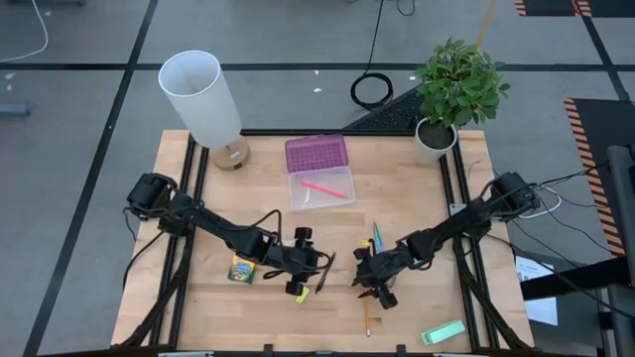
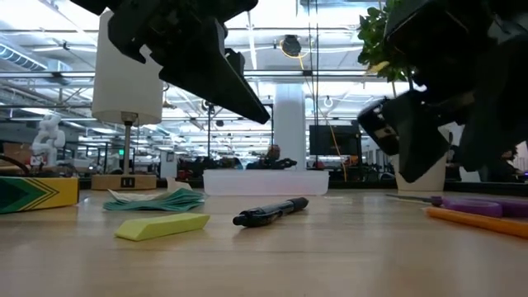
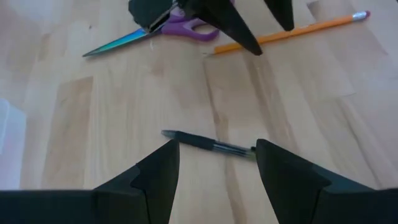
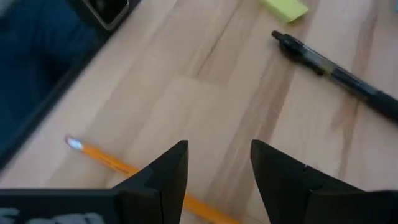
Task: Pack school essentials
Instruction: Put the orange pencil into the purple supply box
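A black pen (image 3: pixel 211 144) lies on the wooden table near the middle front. My left gripper (image 3: pixel 216 145) hovers open above it, one finger on either side, clear of it. My right gripper (image 4: pixel 219 147) is open above the orange pencil (image 4: pixel 112 163), touching nothing. Purple-handled scissors (image 3: pixel 180 28) lie beyond the pen. A small yellow block (image 2: pixel 162 225), a teal-edged packet (image 2: pixel 157 200) and the crayon box (image 1: pixel 241 268) lie at the front left. The clear case tray (image 1: pixel 322 188) holds a pink pencil, and its purple lid (image 1: pixel 317 154) lies behind it.
A white lamp (image 1: pixel 203 99) stands at the far left and a potted plant (image 1: pixel 456 89) at the far right. A pale green flat block (image 1: pixel 443 332) lies at the front right corner. Black rails (image 1: pixel 466 268) run along both table sides.
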Available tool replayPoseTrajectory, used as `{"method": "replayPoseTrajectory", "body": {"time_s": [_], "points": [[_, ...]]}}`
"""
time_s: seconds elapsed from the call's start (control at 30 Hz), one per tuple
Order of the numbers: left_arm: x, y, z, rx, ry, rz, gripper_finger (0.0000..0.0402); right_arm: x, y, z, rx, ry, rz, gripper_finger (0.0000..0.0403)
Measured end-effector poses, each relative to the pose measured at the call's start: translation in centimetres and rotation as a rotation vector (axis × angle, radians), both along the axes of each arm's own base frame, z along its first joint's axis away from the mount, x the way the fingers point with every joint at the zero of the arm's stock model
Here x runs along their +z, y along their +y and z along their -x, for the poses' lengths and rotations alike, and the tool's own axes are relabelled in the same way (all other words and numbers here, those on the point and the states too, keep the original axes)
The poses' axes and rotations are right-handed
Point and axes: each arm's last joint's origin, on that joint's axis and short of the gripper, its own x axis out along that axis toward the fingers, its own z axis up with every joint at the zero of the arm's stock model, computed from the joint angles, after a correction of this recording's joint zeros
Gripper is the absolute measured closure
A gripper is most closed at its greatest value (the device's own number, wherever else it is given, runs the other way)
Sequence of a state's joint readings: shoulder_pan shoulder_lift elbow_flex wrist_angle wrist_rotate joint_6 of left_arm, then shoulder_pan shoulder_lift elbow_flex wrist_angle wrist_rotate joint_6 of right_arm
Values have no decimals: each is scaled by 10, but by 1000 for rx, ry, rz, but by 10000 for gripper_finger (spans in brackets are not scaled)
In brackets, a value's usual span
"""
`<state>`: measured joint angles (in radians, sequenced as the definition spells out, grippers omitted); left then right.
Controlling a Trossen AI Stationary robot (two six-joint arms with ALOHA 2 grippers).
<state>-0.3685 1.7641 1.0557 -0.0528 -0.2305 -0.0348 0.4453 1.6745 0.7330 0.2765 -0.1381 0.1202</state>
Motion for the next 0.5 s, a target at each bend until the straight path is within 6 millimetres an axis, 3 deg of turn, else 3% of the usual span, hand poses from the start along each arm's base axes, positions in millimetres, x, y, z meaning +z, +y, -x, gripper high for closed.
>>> {"method": "replayPoseTrajectory", "body": {"time_s": [0.3,0.5], "points": [[0,-1,0,22,-3,20,186,-1,-1,2,183,52,78,233],[0,1,0,42,1,37,186,-2,-2,3,327,-17,158,233]]}}
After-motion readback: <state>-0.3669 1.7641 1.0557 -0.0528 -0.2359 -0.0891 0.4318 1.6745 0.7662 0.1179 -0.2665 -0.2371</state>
